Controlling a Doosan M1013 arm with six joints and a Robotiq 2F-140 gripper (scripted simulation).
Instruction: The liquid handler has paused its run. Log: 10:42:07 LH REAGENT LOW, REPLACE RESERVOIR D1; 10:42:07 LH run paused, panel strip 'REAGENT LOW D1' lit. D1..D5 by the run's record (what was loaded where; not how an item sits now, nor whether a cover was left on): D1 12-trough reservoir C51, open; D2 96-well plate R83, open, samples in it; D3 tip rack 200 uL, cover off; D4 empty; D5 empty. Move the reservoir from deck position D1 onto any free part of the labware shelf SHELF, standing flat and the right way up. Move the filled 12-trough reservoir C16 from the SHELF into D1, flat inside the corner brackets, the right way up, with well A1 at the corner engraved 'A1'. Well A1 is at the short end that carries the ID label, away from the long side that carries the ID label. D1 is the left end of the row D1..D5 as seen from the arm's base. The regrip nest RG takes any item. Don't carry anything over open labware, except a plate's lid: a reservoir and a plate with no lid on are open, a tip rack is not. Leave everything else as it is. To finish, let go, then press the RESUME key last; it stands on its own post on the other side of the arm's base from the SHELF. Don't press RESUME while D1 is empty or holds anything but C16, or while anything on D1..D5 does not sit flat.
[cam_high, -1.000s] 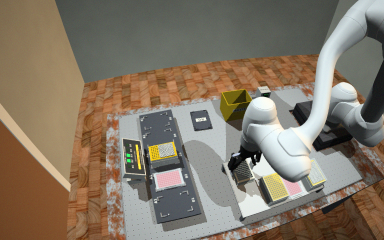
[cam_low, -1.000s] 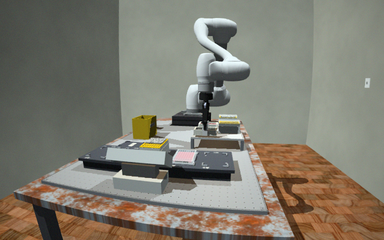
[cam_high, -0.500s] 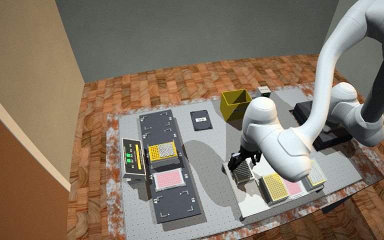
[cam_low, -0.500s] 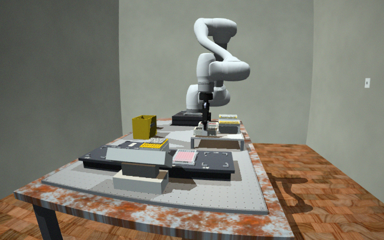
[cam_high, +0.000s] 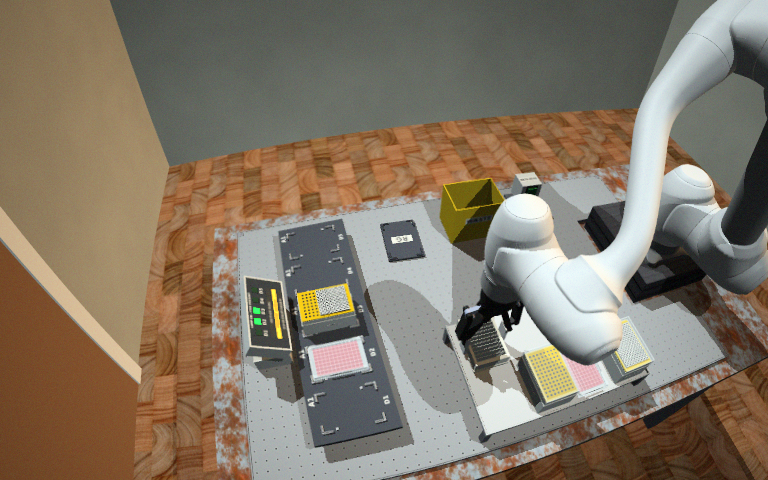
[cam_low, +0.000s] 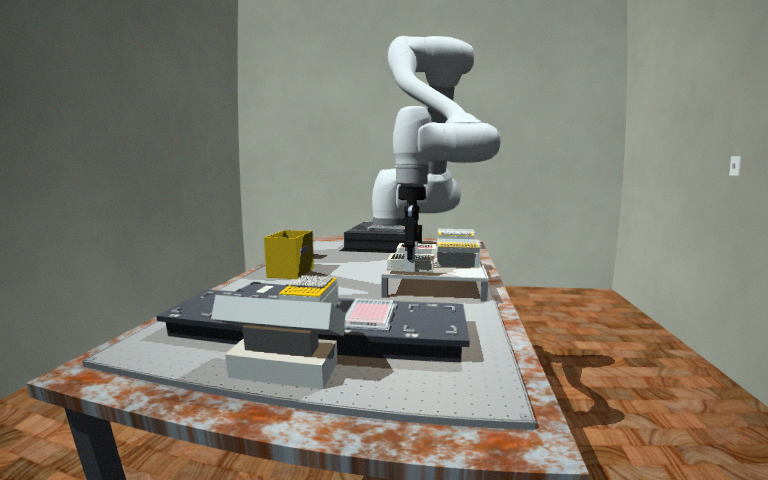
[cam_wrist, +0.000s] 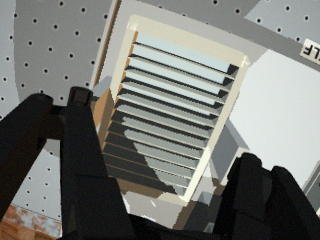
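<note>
1. My gripper is clamped on a 12-trough reservoir, one black finger on each long side, with the troughs running crosswise between them.
2. The reservoir sits low over the left back corner of the white labware shelf, as the top view shows it; I cannot tell whether its base touches the shelf board or hangs just above it.
3. Beside it on the shelf, toward the right edge, stand a yellow-topped tip rack, a pink well plate and another yellow-rimmed rack, partly hidden under my forearm.
4. The dark deck lies along the left part of the perforated plate; its near-end position, marked D1, shows only corner brackets.
5. Next along the deck sit a pink 96-well plate and then a yellow tip rack.
6. A status panel with green lights and a lit yellow strip stands just beside the deck's left edge.
7. A yellow bin stands near the plate's back edge.
</note>
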